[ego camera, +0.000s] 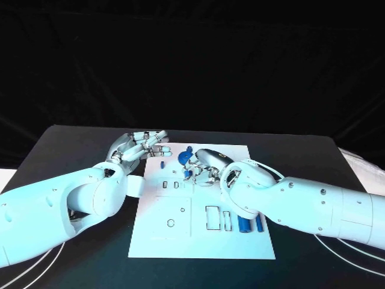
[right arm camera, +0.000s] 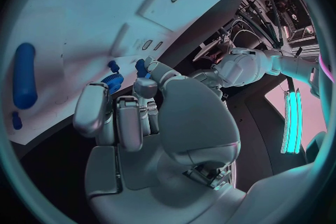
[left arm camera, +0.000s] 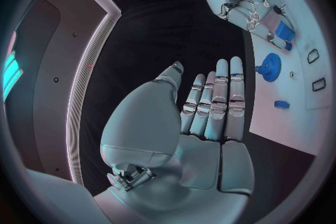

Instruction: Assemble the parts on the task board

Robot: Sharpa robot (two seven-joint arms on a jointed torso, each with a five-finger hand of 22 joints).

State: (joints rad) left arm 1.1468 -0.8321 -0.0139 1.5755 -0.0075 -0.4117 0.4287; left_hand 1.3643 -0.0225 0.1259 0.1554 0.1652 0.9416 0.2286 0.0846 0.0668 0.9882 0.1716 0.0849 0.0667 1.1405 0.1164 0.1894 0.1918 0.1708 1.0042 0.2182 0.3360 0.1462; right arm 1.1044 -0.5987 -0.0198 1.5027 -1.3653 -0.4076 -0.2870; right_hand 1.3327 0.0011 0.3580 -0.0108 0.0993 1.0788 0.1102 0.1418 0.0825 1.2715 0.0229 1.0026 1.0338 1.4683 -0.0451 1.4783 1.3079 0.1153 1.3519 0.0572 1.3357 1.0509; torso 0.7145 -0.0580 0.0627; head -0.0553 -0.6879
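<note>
overhead, left hand (ego camera: 141,146) flat and empty beside task board (ego camera: 201,241), right hand (ego camera: 208,166) pinching blue part (ego camera: 188,174)

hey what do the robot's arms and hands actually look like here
Both arms are smooth, glossy white shells with rounded, bulbous joint housings. Each ends in a silver metallic robot hand: the left robot hand and the right robot hand, with segmented fingers and pale flat palm plates. Thin white cables trail below both arms over the black table. No markings are legible.
</note>
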